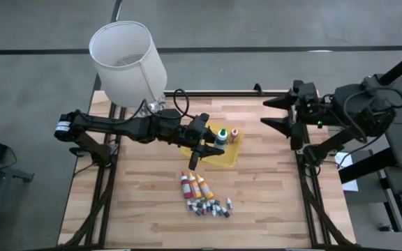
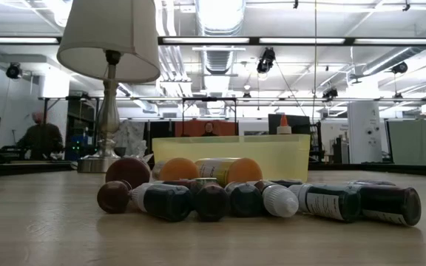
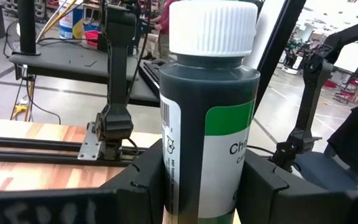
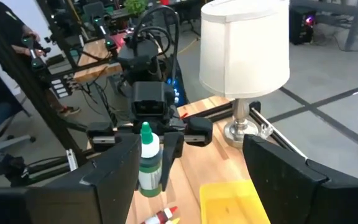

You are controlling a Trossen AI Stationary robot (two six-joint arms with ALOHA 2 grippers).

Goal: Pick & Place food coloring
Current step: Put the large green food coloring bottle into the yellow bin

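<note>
partly hidden green bottle (image 3: 207,118) between left fingers (image 3: 135,186)

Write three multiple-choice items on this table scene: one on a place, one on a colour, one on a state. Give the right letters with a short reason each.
1. Where does the lamp stand?
A. at the table's far left corner
B. in the yellow tray
C. beside the right arm

2. What colour is the cap of the bottle held by the left gripper?
A. red
B. white
C. black

3. How is the right gripper?
A. shut on a vial
B. shut on the lamp
C. open, holding nothing

Answers:
1 A: the high view shows its shade at the table's far left corner.
2 B: the left wrist view shows the green bottle with a ribbed white cap between the fingers.
3 C: its fingers are spread at the right edge, away from the yellow tray and the pile of food coloring.
</note>
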